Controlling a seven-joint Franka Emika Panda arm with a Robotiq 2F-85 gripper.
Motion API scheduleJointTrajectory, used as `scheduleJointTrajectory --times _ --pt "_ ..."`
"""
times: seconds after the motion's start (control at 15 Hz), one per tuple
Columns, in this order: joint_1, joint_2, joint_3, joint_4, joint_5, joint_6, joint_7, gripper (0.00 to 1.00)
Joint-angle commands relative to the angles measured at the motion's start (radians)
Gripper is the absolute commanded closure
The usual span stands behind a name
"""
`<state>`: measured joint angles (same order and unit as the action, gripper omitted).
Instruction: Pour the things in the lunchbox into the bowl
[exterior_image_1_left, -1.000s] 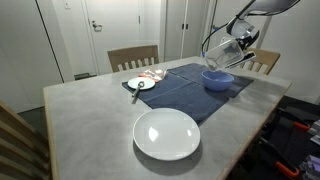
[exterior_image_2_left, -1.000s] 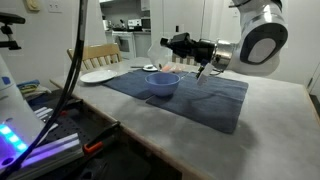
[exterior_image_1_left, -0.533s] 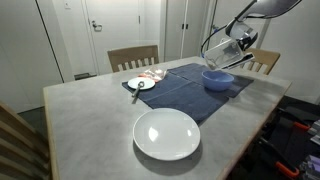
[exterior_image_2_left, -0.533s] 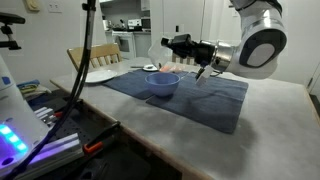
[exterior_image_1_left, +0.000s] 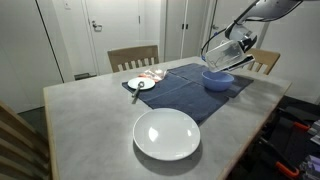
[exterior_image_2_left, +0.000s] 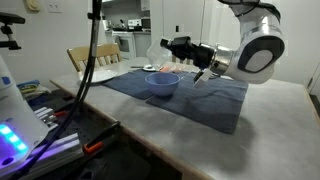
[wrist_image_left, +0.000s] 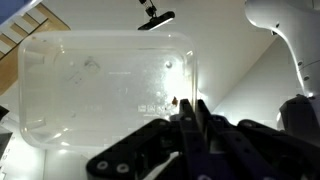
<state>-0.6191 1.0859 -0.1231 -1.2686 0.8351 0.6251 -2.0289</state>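
Seemingly late in the pour: lunchbox tipped over the bowl

Clamped on one wall of the clear lunchbox (wrist_image_left: 105, 90) by the claw (wrist_image_left: 190, 106), fingers pressed together across the rim. Held steeply tilted, almost on edge, in the air right above the blue bowl (exterior_image_1_left: 218, 79) and not touching it (same reading in both exterior views). Looks nearly bare through the plastic in the wrist view. One small reddish speck to be made out there, none inside the bowl; too small or too hidden to tell. Judged, then, as near the end of the pour, perhaps already nearly emptied. Left at most: finishing the tip, checking for clinging bits, bringing the box upright again.

Plenty of open room around the bowl, set on a dark blue cloth (exterior_image_1_left: 185, 92) toward a far corner of the grey surface (exterior_image_1_left: 80, 120). Well apart from the large white plate (exterior_image_1_left: 167, 133) and the small white dish (exterior_image_1_left: 141, 84). Worth minding only a chair back (exterior_image_1_left: 262, 62) just behind the bowl, and the bowl's own rim beneath the lunchbox's lower edge.
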Motion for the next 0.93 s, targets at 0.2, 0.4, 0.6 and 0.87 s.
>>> scheduleJointTrajectory --times 0.2,0.4,0.6,0.87 --pt "-0.016 0.016 0.006 0.030 0.017 -0.031 0.018 0.98" --pt "-0.015 0.012 0.004 0.026 0.017 -0.032 0.022 0.98" --pt "-0.010 -0.002 0.000 0.015 0.017 -0.026 0.035 0.98" --pt "-0.005 -0.016 -0.002 0.008 0.019 -0.022 0.053 0.98"
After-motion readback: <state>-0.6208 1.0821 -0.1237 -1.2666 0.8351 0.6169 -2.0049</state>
